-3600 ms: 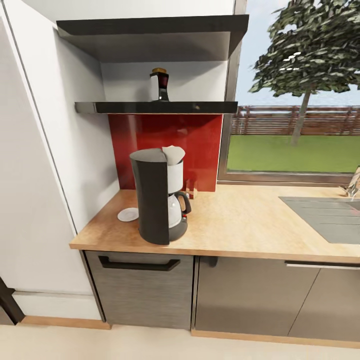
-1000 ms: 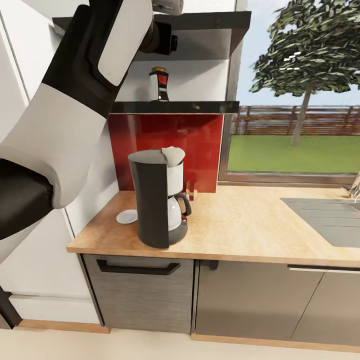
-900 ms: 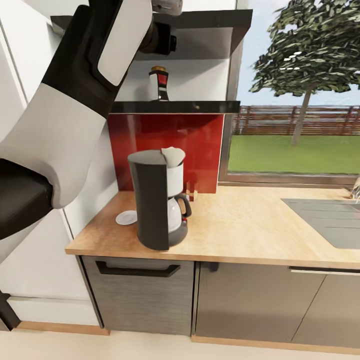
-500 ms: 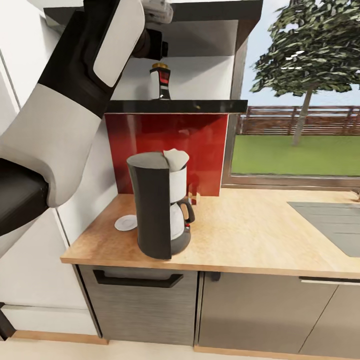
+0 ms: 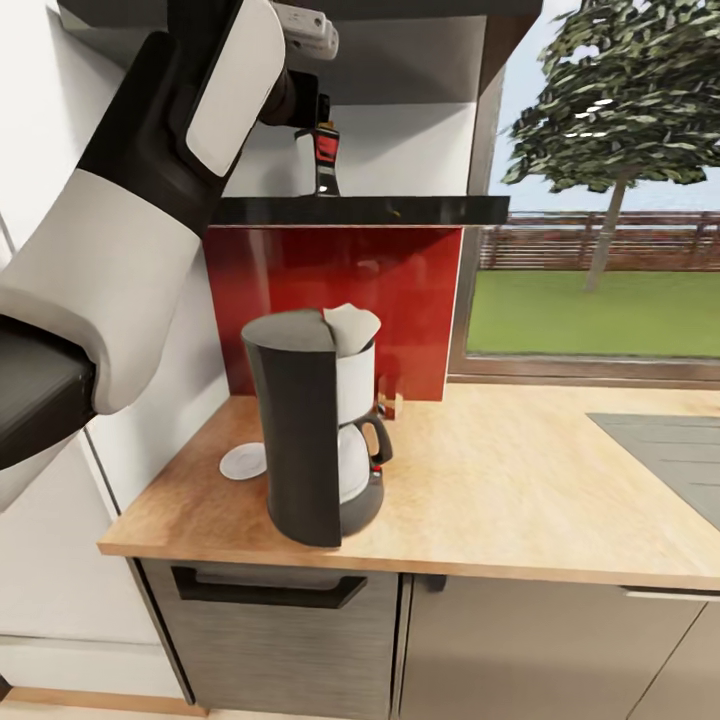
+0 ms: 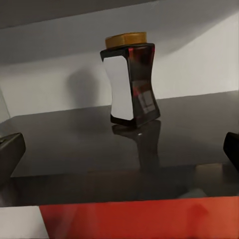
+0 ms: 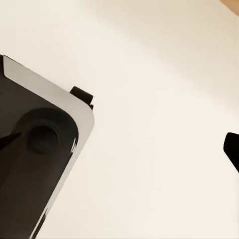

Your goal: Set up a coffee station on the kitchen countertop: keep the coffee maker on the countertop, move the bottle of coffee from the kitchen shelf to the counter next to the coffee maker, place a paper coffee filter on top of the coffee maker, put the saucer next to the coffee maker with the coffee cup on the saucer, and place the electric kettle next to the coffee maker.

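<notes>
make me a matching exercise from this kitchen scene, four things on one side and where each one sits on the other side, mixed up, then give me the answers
Things:
1. bottle of coffee
2. paper coffee filter
3. saucer
4. coffee maker

Places:
A. lying flat on the countertop, on the wall side of the coffee maker
B. standing on the countertop near its front edge
C. standing upright on the black kitchen shelf
D. on top of the coffee maker

Pairs: 1-C, 2-D, 3-A, 4-B

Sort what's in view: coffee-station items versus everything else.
Job items:
bottle of coffee on kitchen shelf
coffee maker
paper coffee filter
saucer
kitchen countertop

Not part of it:
red backsplash
sink
window
</notes>
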Motion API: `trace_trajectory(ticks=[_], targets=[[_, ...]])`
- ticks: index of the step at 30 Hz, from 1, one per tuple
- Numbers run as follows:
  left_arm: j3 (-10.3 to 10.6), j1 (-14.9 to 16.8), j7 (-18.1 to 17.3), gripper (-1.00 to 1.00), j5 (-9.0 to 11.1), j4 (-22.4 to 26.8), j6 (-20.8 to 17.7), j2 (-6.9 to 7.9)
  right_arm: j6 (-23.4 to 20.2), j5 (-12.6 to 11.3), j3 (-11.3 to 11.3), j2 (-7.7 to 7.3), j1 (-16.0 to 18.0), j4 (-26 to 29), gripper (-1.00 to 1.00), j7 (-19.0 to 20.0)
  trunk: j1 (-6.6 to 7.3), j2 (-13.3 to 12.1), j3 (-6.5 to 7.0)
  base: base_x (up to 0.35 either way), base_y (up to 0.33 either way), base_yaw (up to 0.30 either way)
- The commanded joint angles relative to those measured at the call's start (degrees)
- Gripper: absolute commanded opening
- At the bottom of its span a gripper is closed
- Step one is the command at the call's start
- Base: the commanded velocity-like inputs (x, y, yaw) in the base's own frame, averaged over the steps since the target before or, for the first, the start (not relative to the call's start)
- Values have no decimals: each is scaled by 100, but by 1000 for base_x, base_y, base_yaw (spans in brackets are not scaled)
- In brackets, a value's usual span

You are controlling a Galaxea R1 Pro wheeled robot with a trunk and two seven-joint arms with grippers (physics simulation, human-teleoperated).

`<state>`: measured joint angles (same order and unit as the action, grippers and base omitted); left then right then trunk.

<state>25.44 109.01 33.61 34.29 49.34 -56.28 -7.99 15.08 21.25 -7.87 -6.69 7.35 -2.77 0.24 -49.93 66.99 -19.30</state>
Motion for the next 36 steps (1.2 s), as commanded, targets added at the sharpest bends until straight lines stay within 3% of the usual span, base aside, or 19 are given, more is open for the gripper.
trace_trajectory(ticks=[1,10,36], targets=[[-3,7,58,100,60,-2,-4,2,39,-26,-46,0,9,-22,100,2,-1,4,-7,72,0,0],[-249,7,51,100,61,-3,82,-1,39,-6,-43,2,4,-22,100,2,-1,4,-7,158,-52,0],[-291,7,49,100,61,-3,91,-10,41,2,-40,1,3,-22,100,2,-1,4,-7,121,-44,0]])
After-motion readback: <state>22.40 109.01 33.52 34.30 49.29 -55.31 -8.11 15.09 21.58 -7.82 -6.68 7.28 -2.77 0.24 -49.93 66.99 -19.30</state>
